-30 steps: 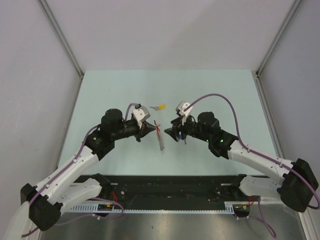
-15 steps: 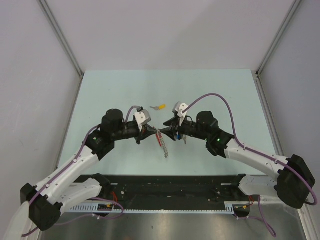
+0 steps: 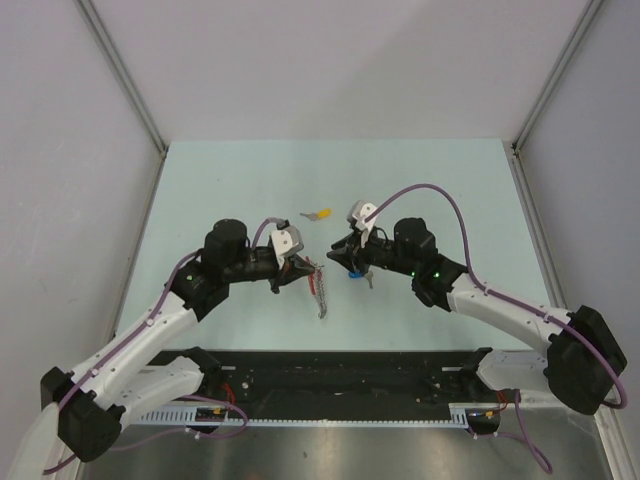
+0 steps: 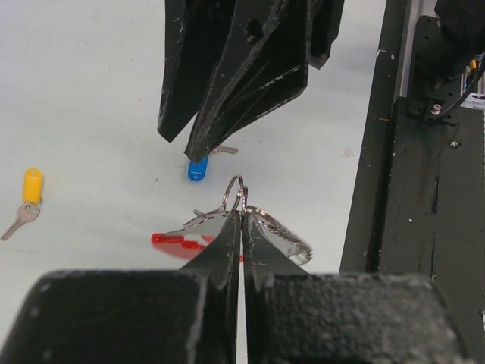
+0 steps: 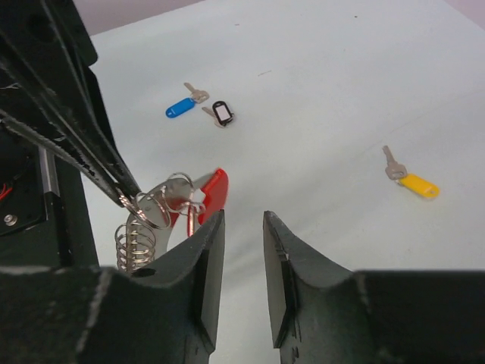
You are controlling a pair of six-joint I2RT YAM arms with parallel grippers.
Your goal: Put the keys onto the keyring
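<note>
1. Holding the keyring (image 4: 280,231) steady is the step in hand. The left pincer (image 4: 241,214) is pressed fully together on the split ring at its very tips. The chain and red tag (image 5: 214,186) trail from there. I cannot tell whether they touch the counter (image 3: 200,180).
2. The right pincer (image 5: 242,220) faces it from 3 o'clock, tip to tip. Its jaws stand a narrow gap apart with nothing between them, so it carries no key.
3. No key looks threaded yet, so the task seems to be at an early stage.
   - A blue key (image 5: 180,107) lies flat on the counter just beside a small black tag (image 5: 221,112). In the right wrist view both lie at about 12 o'clock from the keyring.
   - A yellow key (image 3: 322,213) lies apart on the counter. From above it is at 12 o'clock of the held ring.
4. The next move, as I judge it, falls to the right arm.
   - It should move back to the held keyring and reach for the ring.

5. Threading calls for fine alignment, because the key's hole must meet the ring's split end. The left grip must not twist, since the ring is held only by a sliver of wire.
</note>
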